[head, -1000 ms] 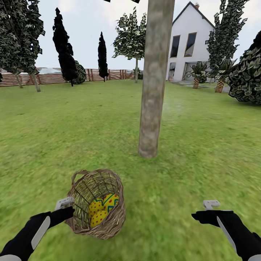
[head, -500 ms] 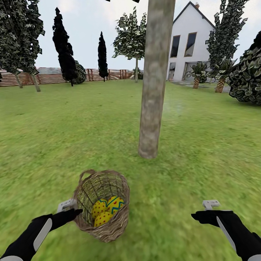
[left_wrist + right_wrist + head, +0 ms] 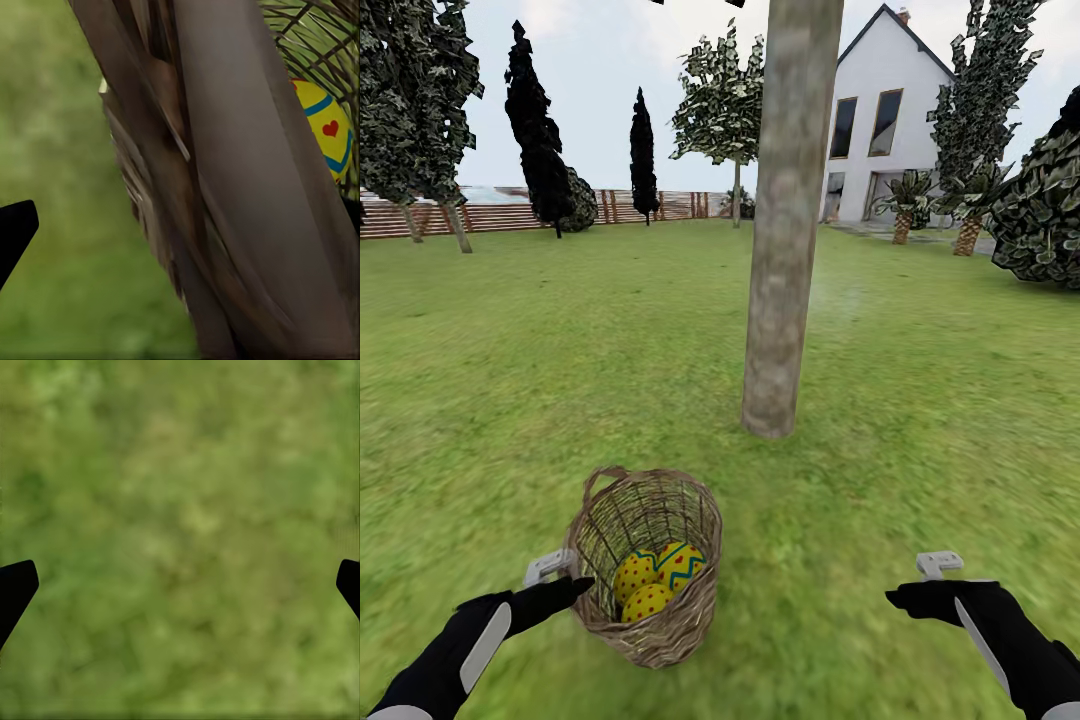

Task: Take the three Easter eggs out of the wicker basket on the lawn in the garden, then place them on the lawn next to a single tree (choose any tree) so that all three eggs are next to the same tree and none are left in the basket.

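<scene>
Nearest me, my left gripper (image 3: 572, 583) pinches the wicker basket (image 3: 650, 560) by its left rim, one finger inside the weave and one outside. My right gripper (image 3: 905, 597) hovers over bare lawn (image 3: 510, 380), fingers spread and empty. The Easter eggs (image 3: 657, 580) lie together in the basket's bottom. I judge the unloading hasn't begun; next I reach in for an egg. Just beyond stands the tree (image 3: 785, 220).
</scene>
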Tool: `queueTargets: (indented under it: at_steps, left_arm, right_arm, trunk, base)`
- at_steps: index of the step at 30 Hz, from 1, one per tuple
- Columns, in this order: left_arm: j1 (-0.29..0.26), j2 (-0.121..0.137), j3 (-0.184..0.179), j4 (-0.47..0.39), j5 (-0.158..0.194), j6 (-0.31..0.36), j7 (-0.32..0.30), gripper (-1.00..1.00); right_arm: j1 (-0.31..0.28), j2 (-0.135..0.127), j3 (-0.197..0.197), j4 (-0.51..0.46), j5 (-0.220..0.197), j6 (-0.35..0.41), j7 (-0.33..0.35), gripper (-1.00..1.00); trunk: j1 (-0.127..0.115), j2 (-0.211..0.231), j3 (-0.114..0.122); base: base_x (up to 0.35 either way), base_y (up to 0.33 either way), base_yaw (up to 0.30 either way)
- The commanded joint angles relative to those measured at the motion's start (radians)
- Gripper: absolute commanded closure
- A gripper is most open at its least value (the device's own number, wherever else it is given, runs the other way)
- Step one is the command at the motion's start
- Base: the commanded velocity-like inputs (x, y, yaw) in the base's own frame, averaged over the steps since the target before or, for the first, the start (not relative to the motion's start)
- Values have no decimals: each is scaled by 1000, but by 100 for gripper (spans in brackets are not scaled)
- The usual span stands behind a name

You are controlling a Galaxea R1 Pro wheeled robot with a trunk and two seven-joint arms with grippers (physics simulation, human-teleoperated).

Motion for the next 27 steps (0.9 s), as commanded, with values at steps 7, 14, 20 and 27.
queueTargets:
  at_steps: [7,14,20,27]
  left_arm:
    - [-1,-12,2,1,1,9,20,-100]
    - [0,-39,2,0,1,7,89,-100]
    - [0,-41,2,1,1,7,90,-100]
    - [-1,-41,2,1,1,7,90,-100]
  right_arm:
    - [0,0,-1,-1,0,5,4,-100]
    - [0,-1,-1,-1,0,5,4,-100]
    - [0,0,-1,-1,0,5,4,-100]
    - [0,1,-1,-1,0,4,4,-100]
  trunk:
    - [-2,0,11]
    - [-22,36,34]
    - [-45,78,53]
    - [-71,127,75]
  base:
    - [0,0,0]
    - [0,0,0]
    - [0,0,0]
    - [0,0,0]
